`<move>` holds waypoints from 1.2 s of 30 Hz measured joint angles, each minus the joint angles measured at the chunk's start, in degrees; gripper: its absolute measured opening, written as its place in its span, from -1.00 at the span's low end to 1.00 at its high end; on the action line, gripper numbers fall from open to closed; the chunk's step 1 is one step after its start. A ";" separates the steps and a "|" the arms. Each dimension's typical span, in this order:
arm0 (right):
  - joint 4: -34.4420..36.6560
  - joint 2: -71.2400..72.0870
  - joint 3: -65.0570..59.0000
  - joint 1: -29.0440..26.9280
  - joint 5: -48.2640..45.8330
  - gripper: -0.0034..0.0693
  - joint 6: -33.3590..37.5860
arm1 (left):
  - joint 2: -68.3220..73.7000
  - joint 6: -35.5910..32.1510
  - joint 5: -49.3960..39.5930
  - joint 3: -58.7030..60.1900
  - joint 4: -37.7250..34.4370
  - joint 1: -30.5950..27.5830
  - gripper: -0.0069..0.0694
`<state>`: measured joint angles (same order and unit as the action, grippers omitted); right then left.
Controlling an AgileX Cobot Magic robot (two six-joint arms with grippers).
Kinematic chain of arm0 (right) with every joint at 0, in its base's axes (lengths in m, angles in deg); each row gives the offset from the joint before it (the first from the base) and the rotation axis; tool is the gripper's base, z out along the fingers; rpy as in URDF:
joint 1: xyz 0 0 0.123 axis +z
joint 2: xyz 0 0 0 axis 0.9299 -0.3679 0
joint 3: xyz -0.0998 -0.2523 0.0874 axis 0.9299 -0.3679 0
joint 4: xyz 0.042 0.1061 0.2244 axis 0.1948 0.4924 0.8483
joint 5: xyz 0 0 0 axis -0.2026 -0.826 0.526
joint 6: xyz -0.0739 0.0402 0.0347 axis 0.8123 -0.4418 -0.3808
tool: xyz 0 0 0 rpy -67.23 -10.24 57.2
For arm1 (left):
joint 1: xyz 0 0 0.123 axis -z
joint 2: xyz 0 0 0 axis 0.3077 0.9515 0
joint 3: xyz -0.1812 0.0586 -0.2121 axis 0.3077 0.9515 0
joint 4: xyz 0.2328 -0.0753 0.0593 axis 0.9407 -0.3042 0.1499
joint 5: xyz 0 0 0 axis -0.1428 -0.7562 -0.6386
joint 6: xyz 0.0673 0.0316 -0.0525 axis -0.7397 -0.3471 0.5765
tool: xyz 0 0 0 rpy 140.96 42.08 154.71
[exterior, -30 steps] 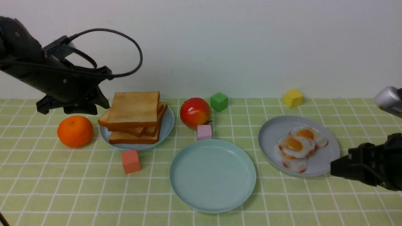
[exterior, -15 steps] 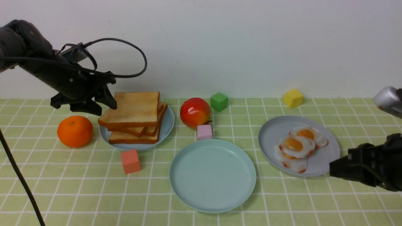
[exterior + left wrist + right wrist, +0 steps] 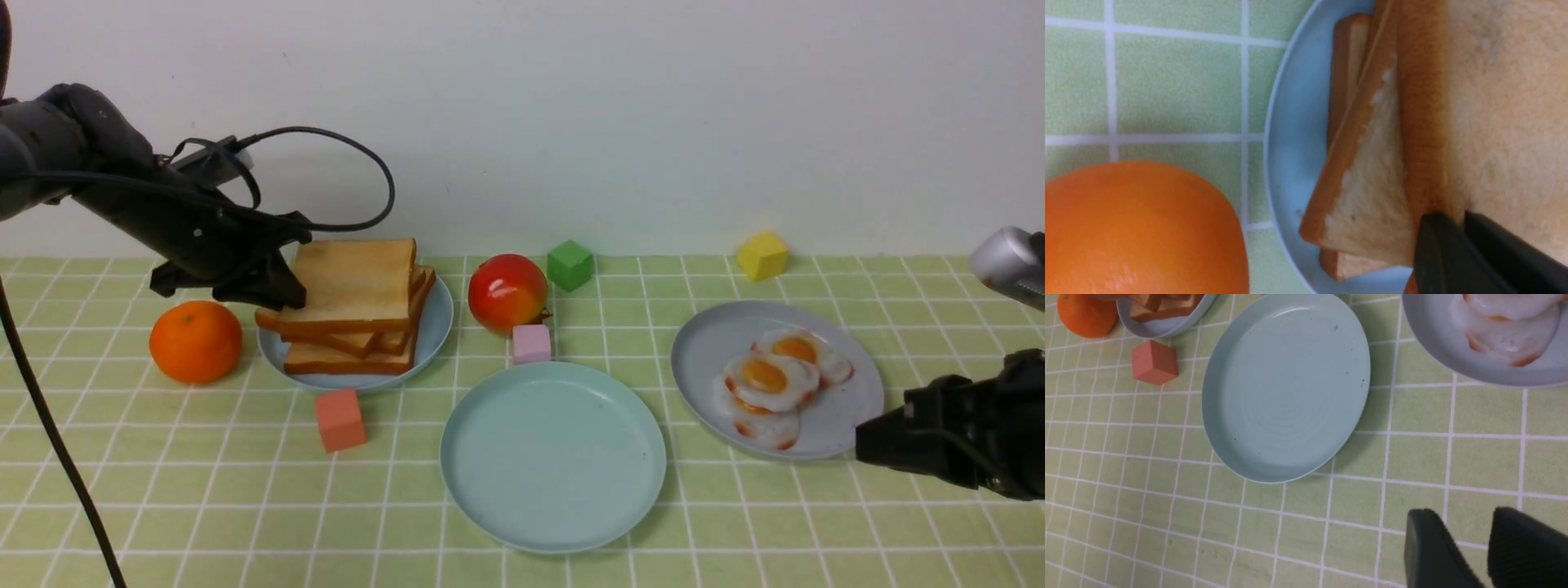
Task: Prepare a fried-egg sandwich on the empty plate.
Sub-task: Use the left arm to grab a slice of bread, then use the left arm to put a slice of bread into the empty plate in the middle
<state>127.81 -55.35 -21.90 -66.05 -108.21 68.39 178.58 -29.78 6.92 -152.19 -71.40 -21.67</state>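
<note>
Empty plate (image 3: 553, 457) front centre, bare. Top toast slice (image 3: 353, 282) on the stack behind-left: looks light, soft, non-slip, so take by a crust corner. L gripper (image 3: 282, 296) fingers (image 3: 1437, 253) pinched nearly together at that corner, actual hold unclear. R gripper (image 3: 1470, 522) part-open, empty, nr grey-blue egg plate (image 3: 710, 347).

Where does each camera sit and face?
Front view: between the arms, facing the wall over the table; left gripper and right gripper show.
Left wrist view: on that wrist, over the top toast slice and orange; left gripper, jaws pinching it.
Right wrist view: on that wrist, above the empty plate; right gripper, jaws apart.
Shared: front and right wrist see that plate.
</note>
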 joint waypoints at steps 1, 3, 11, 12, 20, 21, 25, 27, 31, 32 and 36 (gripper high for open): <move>0.00 0.00 0.00 0.00 -0.19 -0.24 0.00 | -0.75 -0.05 -0.74 0.00 0.05 0.00 -0.77; 0.00 0.00 0.00 0.00 -0.36 -0.24 0.00 | -1.98 -0.14 -2.19 0.07 -0.20 0.00 -0.77; 0.00 0.00 0.00 0.00 -0.73 -0.24 0.00 | -13.34 -8.94 -2.74 14.46 -17.04 10.51 -0.77; 0.00 0.00 0.00 0.00 -0.73 -0.24 0.00 | -13.68 -10.04 -1.82 17.51 -18.70 13.02 -0.77; 0.00 0.00 0.00 0.00 -0.76 -0.24 0.00 | -13.72 -13.87 13.79 33.13 -20.86 23.71 -0.77; 0.00 0.00 0.00 0.00 -0.76 -0.24 0.00 | -13.67 -13.99 15.16 33.42 -20.94 23.99 -0.77; -0.12 0.00 0.00 0.00 0.73 -0.21 -0.59 | -13.40 -13.99 18.33 33.77 -21.46 24.31 -0.74; -0.12 -0.43 0.00 0.00 3.05 -0.17 -1.78 | -13.40 -14.04 19.10 33.77 -21.58 24.31 -0.68; 0.22 -4.49 0.60 0.00 8.39 -0.06 -5.43 | -13.40 -13.67 19.60 33.77 -21.07 24.31 -0.29; 0.67 -5.88 0.88 0.00 9.44 -0.04 -6.21 | -13.46 -13.23 19.60 33.77 -20.61 24.31 -0.17; 4.12 -11.27 2.84 -0.06 14.04 0.08 -9.11 | -14.38 -9.53 19.72 33.77 -16.72 24.31 0.30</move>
<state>131.93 -66.63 -19.06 -66.11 -94.17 59.28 164.21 -39.31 26.63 -118.42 -88.12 2.64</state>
